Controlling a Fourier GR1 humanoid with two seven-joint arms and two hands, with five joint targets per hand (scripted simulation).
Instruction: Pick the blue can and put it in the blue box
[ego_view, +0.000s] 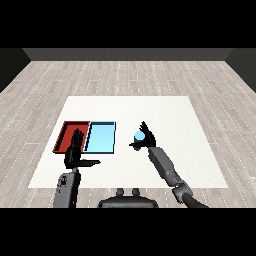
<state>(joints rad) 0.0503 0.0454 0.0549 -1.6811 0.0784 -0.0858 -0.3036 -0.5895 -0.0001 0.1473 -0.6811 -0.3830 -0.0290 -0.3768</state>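
The fingers (145, 131) of the right hand (148, 139) curl round the blue can (139, 135), which seems to sit just above the white counter (150, 107), to the right of the light blue tray (113, 137). So the pick looks done or nearly so; next the can must travel left and come down inside that tray. The left hand (75, 150) hovers at the red tray (64, 131), fingers straight, holding nothing.

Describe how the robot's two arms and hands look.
Both forearms are grey, blocky segments with darker joints near the wrist. Each ends in a black hand with slim fingers and a thumb: left hand, right hand. No cables or sleeves are visible.
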